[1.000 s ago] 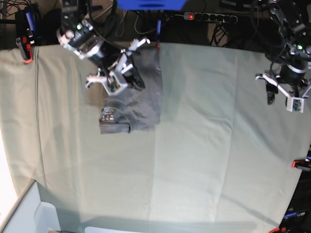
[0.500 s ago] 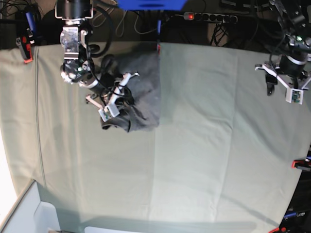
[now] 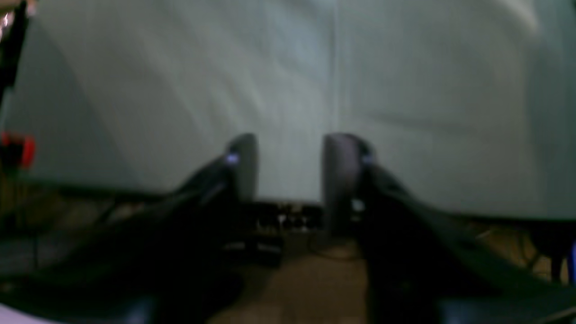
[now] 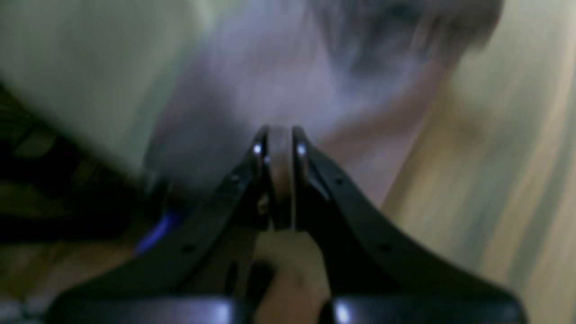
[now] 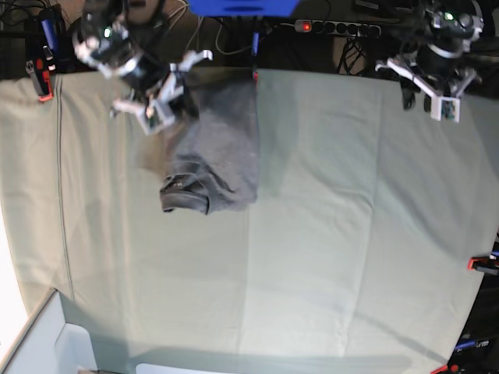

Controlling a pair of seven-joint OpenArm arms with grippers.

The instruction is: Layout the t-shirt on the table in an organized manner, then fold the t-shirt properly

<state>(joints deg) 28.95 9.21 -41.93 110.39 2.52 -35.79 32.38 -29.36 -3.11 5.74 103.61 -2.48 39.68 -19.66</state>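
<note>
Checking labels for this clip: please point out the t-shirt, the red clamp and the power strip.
t-shirt (image 5: 222, 148), base view, middle of the grey body.
red clamp (image 5: 44, 95), base view, jaw at the table's far-left corner.
power strip (image 5: 337, 28), base view, middle of its bar.

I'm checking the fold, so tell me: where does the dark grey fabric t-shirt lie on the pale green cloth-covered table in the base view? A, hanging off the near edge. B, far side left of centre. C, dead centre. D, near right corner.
B: the dark grey fabric t-shirt lies bunched near the far edge, left of centre.
</note>
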